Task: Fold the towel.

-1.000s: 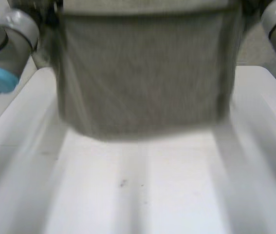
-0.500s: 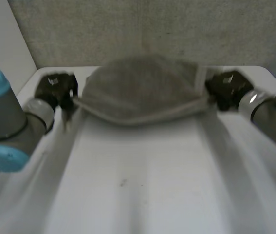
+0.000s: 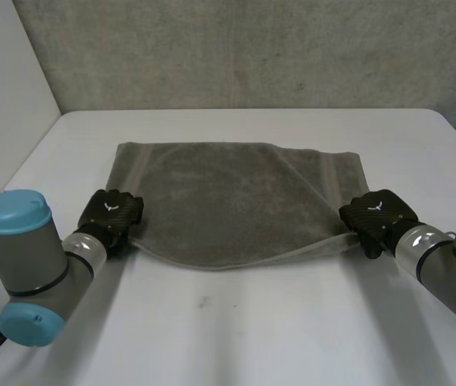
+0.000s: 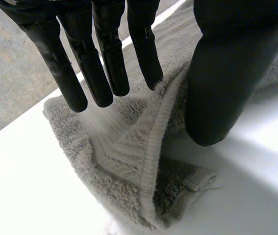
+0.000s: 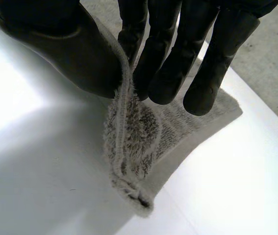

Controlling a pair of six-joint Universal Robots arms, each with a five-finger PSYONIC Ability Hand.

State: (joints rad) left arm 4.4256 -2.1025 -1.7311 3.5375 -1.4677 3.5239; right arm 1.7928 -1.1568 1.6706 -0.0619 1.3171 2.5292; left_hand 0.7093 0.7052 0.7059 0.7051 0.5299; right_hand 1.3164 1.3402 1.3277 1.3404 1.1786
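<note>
On your left: left hand (image 3: 113, 215), straight fingers and thumb open at the near left corner of the towel (image 3: 236, 201). Centre: you have the grey towel, spread out, lying on the white table (image 3: 236, 330). On your right: right hand (image 3: 376, 215), fingers and thumb nipping the near right corner.

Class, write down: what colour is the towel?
The towel is grey-brown, with a paler stripe near each end; head view shows it best.

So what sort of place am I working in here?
Probably a robot lab or test cell, not a home: a white table, a plain grey wall behind it, and one grey towel, its near corners at the left hand and right hand.
</note>
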